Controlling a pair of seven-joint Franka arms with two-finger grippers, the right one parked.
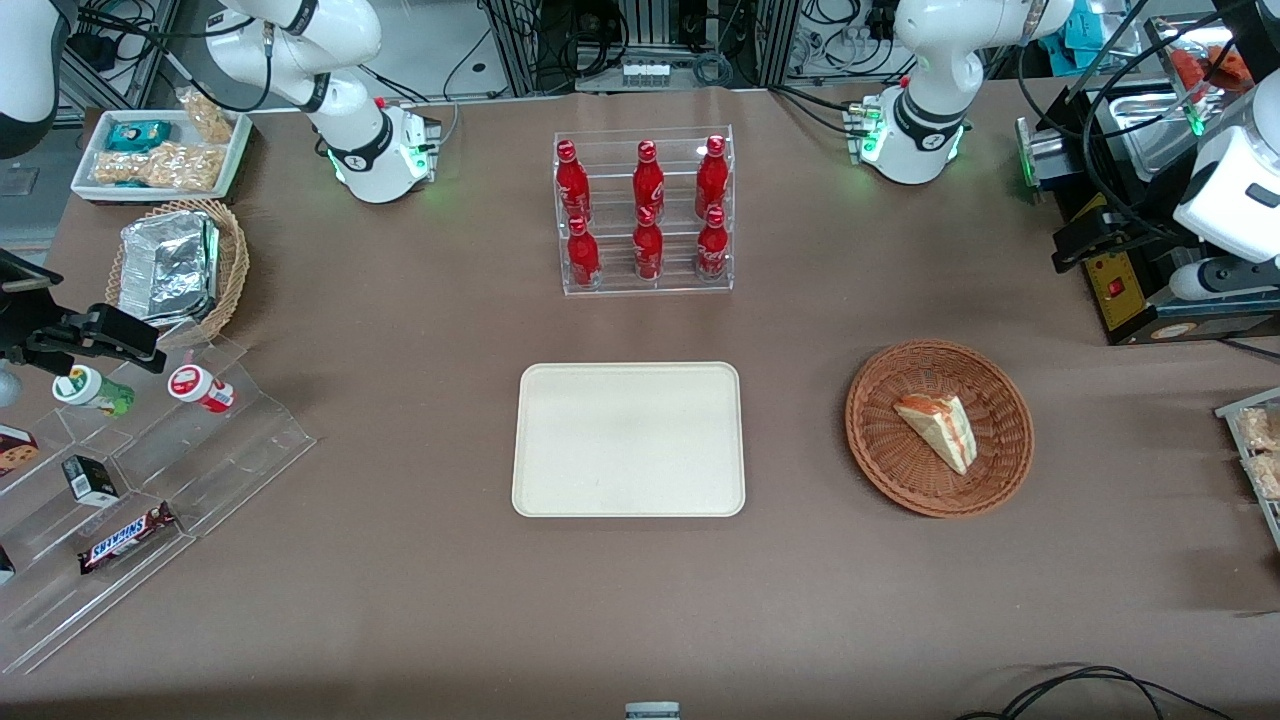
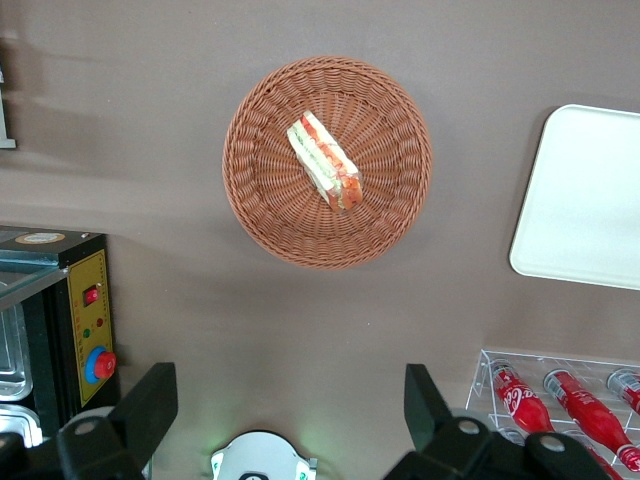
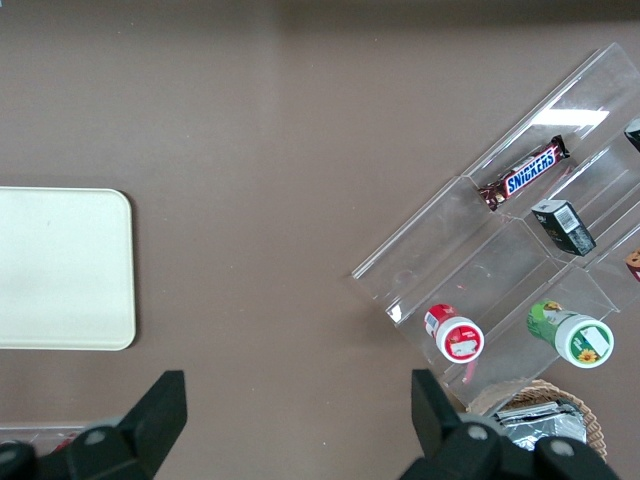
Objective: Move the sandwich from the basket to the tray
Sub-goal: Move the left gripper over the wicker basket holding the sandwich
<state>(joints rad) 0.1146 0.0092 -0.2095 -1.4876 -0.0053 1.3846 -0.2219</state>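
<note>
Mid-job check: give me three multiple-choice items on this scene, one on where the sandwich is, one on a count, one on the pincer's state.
1. Where is the sandwich?
A. on the tray
B. in the basket
C. on the bare table

2. How many red bottles stand in the clear rack?
A. four
B. six
C. eight

3. What is the left arm's pincer doing?
A. open, holding nothing
B. shut on the sandwich
C. shut on a bottle

Answers:
1. B: the wedge lies inside the basket, and the tray is bare.
2. B: two rows of three show in the front view.
3. A: its fingers stand wide apart above the table, nearer the basket than the bottle rack.
</note>
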